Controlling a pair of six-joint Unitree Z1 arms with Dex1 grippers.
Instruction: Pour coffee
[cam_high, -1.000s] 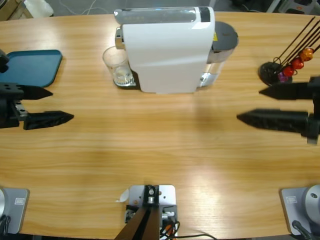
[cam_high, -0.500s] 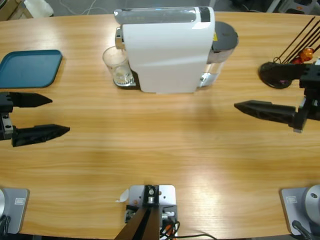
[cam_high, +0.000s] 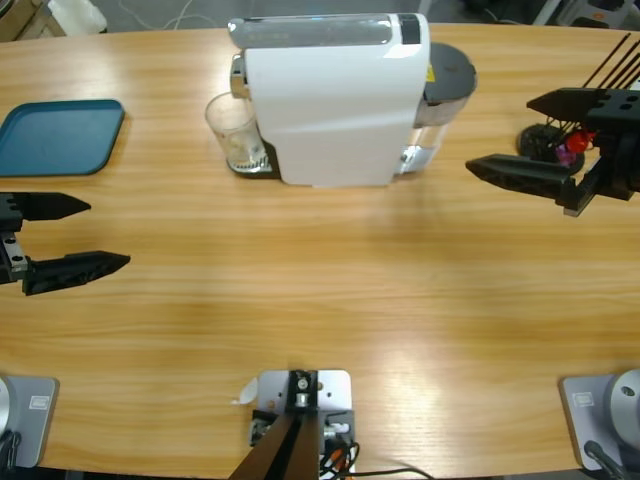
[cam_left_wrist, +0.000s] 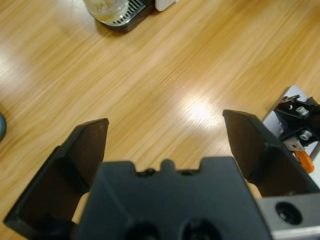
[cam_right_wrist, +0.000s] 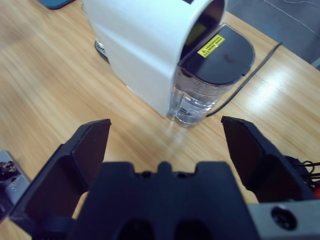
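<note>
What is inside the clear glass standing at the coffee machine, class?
The glass on the machine's drip tray holds a shallow pale yellowish liquid at its bottom, the coffee. The rest looks empty. Its exact depth can't be judged.

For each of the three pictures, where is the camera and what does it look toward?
High view: above the table, looking down; both hands show, left hand, right hand.
Left wrist view: on the left arm, facing the glass; its open hand shows.
Right wrist view: on the right arm, facing the coffee machine; its open hand shows.
Shared: high and left wrist views show the glass.
</note>
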